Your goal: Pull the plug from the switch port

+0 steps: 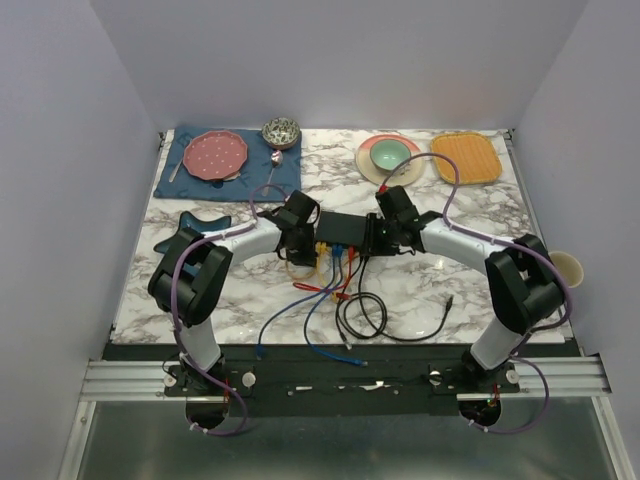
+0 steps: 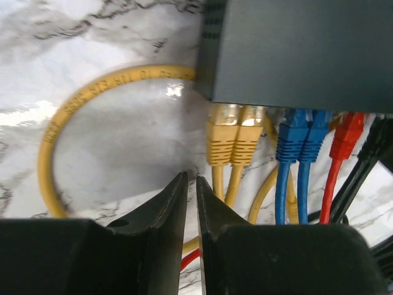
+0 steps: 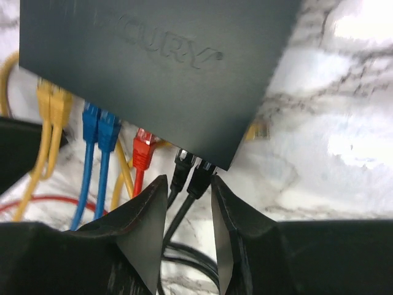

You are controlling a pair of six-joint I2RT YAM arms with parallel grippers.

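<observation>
Quick count: seven plugs sit in the switch [image 1: 343,229], all along the long edge that faces the arm bases. There are two yellow plugs [image 2: 233,140], two blue plugs [image 2: 303,140], one red plug [image 2: 347,135] and two black plugs [image 3: 190,171].

The switch lies flat mid-table [image 1: 480,300] with a gripper at each end.

The left gripper [image 2: 191,179] has its jaws nearly together, just a thin slit, with nothing in them. It sits just short of the yellow pair and a bit to their left.

The right gripper [image 3: 188,181] has its jaws apart, straddling the two black plugs and their leads. I can't tell if either finger actually touches them.

For writing, the switch lid has raised letters ending in "CURY" plus a registered mark, and the start is blurred. The yellow cable [image 2: 73,104] looping beside the switch has print along its jacket, too small to read.

A tangle of leads [image 1: 340,292] in red, blue and black spills toward the near edge.

Other stuff on the table:
- one dark blue star dish [image 1: 200,222] by the left arm
- one pink plate [image 1: 216,155] on a blue cloth [image 1: 287,176]
- one patterned bowl [image 1: 282,131]
- one green bowl [image 1: 390,154] on a pale plate
- one orange mat [image 1: 466,158]
- one cup [image 1: 566,268] off at the right edge
</observation>
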